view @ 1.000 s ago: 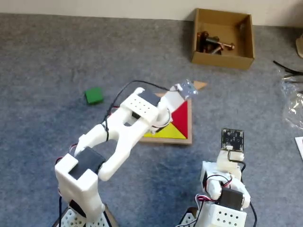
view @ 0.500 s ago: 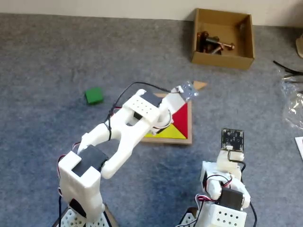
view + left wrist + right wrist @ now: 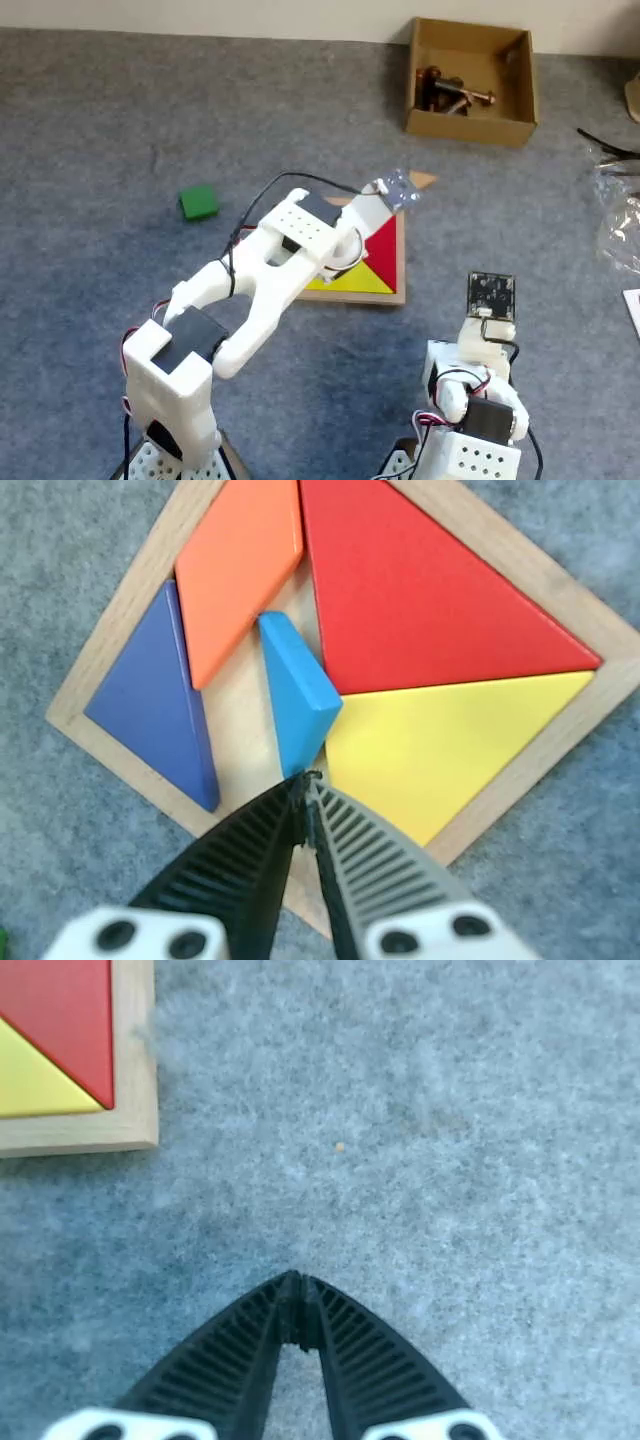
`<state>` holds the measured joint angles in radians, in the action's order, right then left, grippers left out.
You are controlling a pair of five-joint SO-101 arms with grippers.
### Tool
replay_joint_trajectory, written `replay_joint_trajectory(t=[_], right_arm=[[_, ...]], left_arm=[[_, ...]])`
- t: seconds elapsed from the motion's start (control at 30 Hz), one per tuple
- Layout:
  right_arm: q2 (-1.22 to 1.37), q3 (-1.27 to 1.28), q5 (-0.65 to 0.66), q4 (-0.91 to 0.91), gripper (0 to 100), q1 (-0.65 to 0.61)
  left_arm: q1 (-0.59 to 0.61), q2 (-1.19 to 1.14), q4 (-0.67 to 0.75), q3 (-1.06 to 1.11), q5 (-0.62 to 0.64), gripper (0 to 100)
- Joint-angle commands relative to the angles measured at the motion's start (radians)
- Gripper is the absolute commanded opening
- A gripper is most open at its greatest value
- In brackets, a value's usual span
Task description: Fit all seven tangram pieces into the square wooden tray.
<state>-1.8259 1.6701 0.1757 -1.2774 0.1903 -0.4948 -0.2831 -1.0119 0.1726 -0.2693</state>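
Wooden tray [image 3: 540, 585]: was seen near the middle of the grey worktop [image 3: 100, 120], partly under the left arm.
Seated pieces: a red triangle [image 3: 420, 580], yellow triangle [image 3: 450, 740], orange parallelogram [image 3: 240, 570] and dark blue triangle [image 3: 150, 695] were laid flat inside the tray.
Light blue piece [image 3: 295, 690]: was lodged between the dark blue triangle and the yellow triangle, with one edge raised.
Left end effector [image 3: 308, 785]: was clenched, its tips pressed together just at the light blue piece's near corner.
Right end effector [image 3: 297, 1290]: was clenched on nothing, over bare worktop at 4 o'clock from the tray.
Green block [image 3: 198, 202]: was seen lying at 10 o'clock from the tray, well apart.
Tan triangle [image 3: 423, 180]: was seen just off the tray's 1 o'clock corner.
Cardboard box [image 3: 465, 128]: was placed farther out at 1 o'clock.
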Motion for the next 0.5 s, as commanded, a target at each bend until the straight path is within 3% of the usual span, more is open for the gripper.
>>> replay_joint_trajectory(t=[0.0,0.47], right_arm=[[-0.010,0.110,-0.008,0.030,0.9,0.010],[-0.010,0.110,-0.008,0.030,0.9,0.010]], left_arm=[[0.012,0.007,0.008,-0.028,0.006,0],[0.015,-0.143,-0.015,-0.137,0.006,0]])
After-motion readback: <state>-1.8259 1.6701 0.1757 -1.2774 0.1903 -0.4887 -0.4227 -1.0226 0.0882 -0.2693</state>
